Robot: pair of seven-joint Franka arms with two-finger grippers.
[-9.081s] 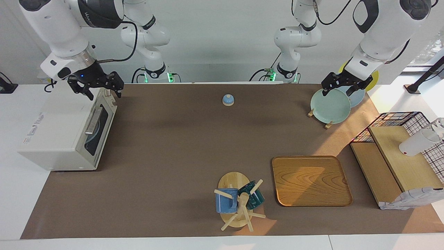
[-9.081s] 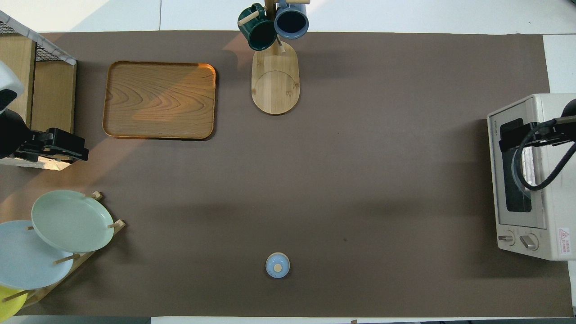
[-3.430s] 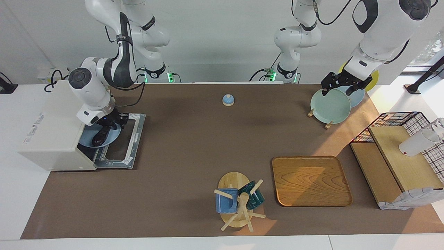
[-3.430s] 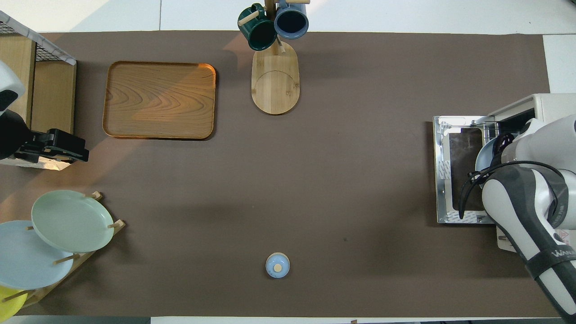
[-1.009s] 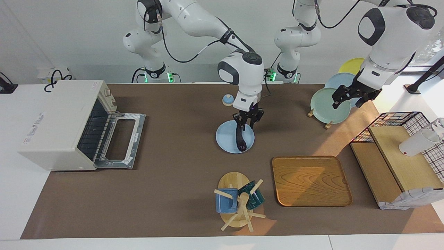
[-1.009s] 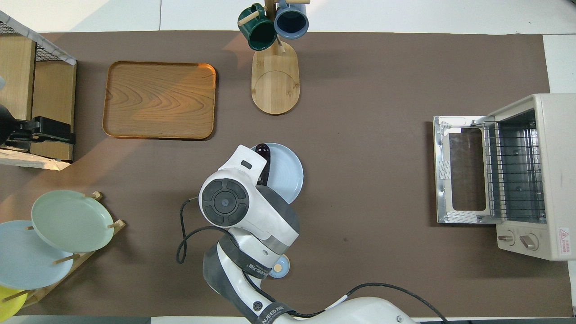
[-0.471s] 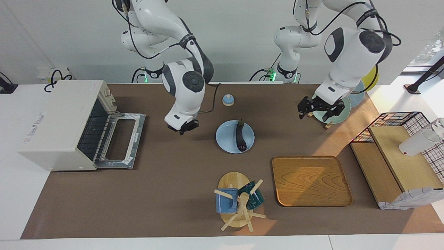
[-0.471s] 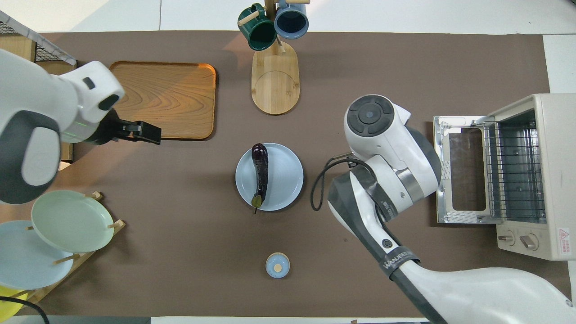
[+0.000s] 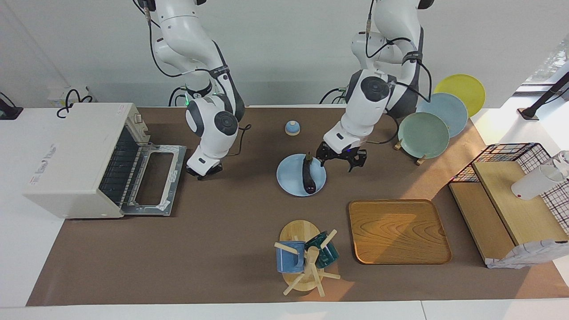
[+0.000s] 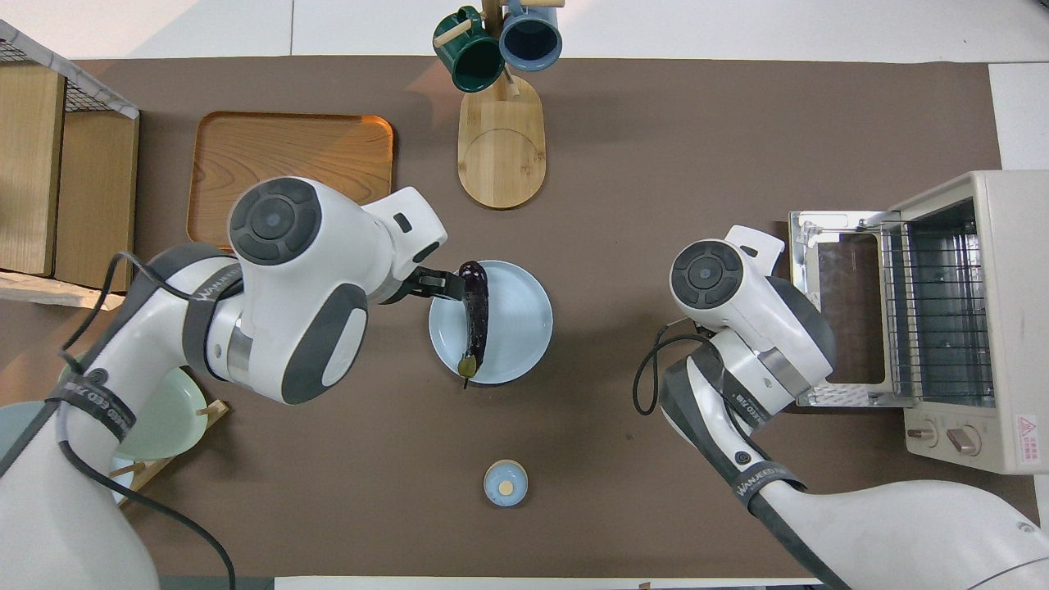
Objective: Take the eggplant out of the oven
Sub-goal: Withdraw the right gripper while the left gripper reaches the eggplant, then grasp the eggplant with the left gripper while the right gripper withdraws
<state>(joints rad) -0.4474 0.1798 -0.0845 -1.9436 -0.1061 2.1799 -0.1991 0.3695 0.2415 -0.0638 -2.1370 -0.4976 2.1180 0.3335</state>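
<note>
The dark purple eggplant [image 9: 308, 176] lies on a light blue plate [image 9: 289, 178] at the middle of the table, stem end toward the robots; it also shows in the overhead view [image 10: 474, 305] on the plate [image 10: 516, 319]. The cream oven [image 9: 73, 155] stands at the right arm's end, its door [image 9: 153, 180] dropped open and its rack bare. My left gripper [image 9: 339, 161] is open, just above the plate's rim on the side toward the left arm's end, close to the eggplant's thick end. My right gripper [image 9: 204, 171] hangs low between the plate and the oven door.
A small blue bell [image 9: 292, 128] sits nearer the robots than the plate. A mug rack [image 9: 306, 258] and a wooden tray [image 9: 398, 231] lie farther out. A plate rack [image 9: 424, 134] and a wire shelf [image 9: 511, 195] stand at the left arm's end.
The right arm took the plate with the eggplant out of the oven, set it mid-table and has drawn back toward the oven. The left gripper has swung from the plate rack to the plate.
</note>
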